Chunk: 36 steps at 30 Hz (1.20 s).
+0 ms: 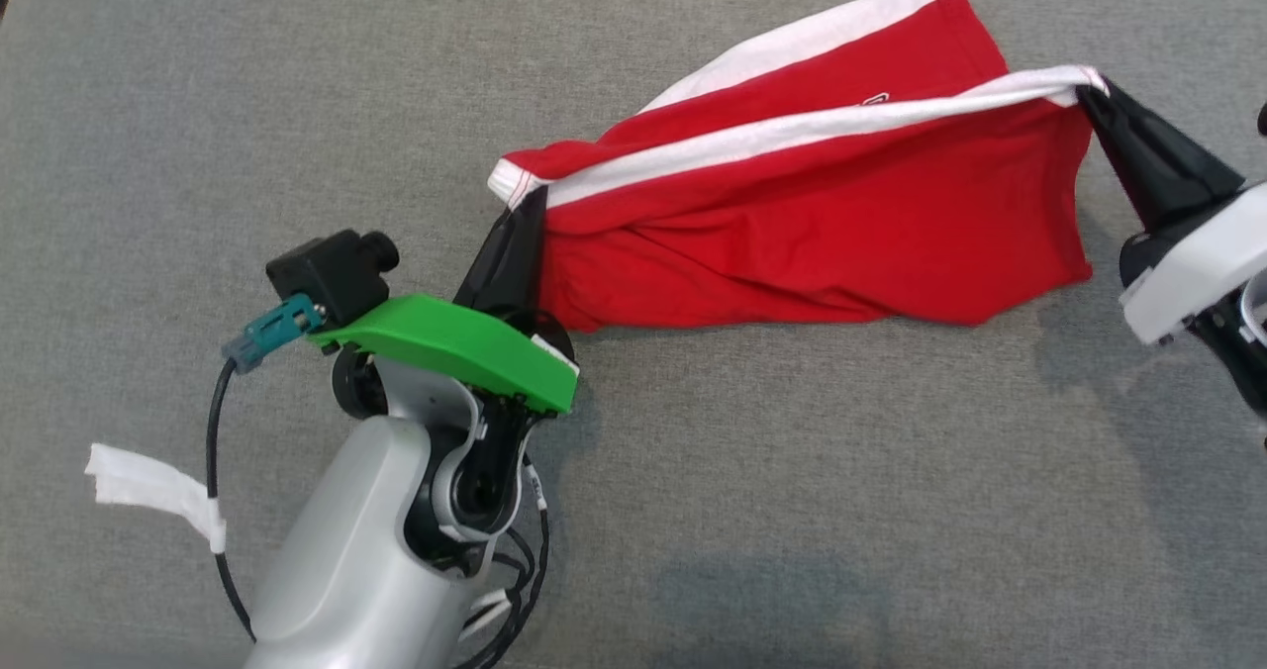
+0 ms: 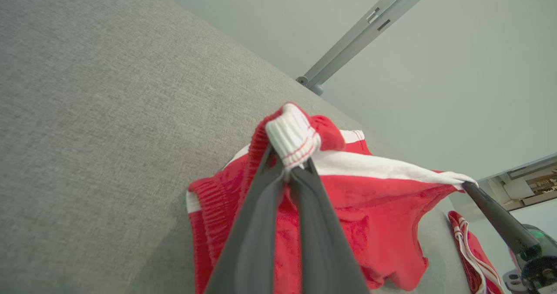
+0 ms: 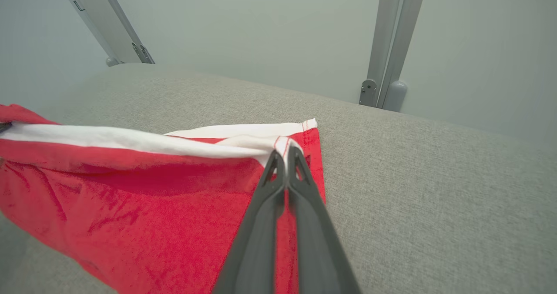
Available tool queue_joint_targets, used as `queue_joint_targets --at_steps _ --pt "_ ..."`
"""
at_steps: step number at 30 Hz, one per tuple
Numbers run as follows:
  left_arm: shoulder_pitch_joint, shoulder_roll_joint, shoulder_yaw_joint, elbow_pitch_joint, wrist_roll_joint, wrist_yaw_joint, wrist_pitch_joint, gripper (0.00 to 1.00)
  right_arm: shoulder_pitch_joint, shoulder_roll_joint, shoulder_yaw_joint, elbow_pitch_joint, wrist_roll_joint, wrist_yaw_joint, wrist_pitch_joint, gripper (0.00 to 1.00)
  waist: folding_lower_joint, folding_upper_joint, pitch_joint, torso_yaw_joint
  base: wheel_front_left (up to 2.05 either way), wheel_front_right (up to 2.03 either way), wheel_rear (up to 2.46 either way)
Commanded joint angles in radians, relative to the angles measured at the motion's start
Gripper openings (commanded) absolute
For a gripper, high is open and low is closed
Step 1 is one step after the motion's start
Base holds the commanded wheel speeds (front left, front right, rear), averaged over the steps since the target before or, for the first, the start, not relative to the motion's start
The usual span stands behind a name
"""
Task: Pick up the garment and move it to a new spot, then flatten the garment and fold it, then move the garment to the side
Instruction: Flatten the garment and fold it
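Garment point(image 1: 812, 204): red shorts with white side stripes, on the grey table point(image 1: 693, 511), centre to 2 o'clock in head view. The long axis runs 8 o'clock to 2 o'clock. The ribbed waistband end points to 8, the leg hem end to 2. One white stripe is pulled into a taut line between the two grippers, and red cloth hangs below it in soft folds. The lower edge sags to the table; can't tell if it is touching or just above. A second stripe and hem lie further back toward 1 o'clock.

Left gripper point(image 1: 533, 204): fingers pinched together on the white waistband corner. In left wrist view point(image 2: 289, 168) the rib bunches up just over the tips. It sits at the garment's 8 o'clock end.

Right gripper point(image 1: 1094, 90): fingers closed tight on the stripe at the hem corner, clear in right wrist view point(image 3: 285, 155). It sits at the garment's 2 o'clock end and also shows in left wrist view at 4 o'clock point(image 2: 468, 185).

Around:
- Green bracket point(image 1: 455, 347) and black camera point(image 1: 332, 268) on the left wrist, just beside the waistband end.
- Cable with white tape tab point(image 1: 148, 486) at 8 o'clock, well apart from the garment.
- Grey metal struts at the table's far edge: left wrist view 1 o'clock point(image 2: 365, 24), right wrist view 1 o'clock point(image 3: 391, 46).
- Red-and-white striped cloth point(image 2: 472, 250) at 4 o'clock in left wrist view, near the right gripper. Can't tell if it is part of the same garment.
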<state>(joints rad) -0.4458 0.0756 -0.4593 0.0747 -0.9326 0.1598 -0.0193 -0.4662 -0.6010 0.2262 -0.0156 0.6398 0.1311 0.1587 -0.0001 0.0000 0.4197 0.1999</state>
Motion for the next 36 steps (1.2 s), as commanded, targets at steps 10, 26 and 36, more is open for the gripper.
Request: queue_joint_targets --at_steps 10,26,36 --pt "-0.202 -0.022 -0.053 0.198 -0.057 -0.016 -0.023 0.0 -0.263 -0.041 0.097 0.232 -0.01 -0.001 0.05 0.0 0.0001 0.0 0.095 0.088 0.0 0.0 0.0" --pt "-0.377 -0.024 -0.22 0.335 -0.226 0.022 -0.137 0.14 -0.465 -0.041 0.221 0.413 -0.04 -0.001 -0.007 0.0 0.0001 0.0 0.133 0.107 0.0 0.0 0.0" --pt "-0.391 -0.005 -0.303 0.367 -0.208 0.041 -0.171 1.0 -0.471 -0.046 0.256 0.474 -0.074 -0.001 -0.007 1.0 0.0001 0.0 0.123 0.104 0.0 0.0 0.0"
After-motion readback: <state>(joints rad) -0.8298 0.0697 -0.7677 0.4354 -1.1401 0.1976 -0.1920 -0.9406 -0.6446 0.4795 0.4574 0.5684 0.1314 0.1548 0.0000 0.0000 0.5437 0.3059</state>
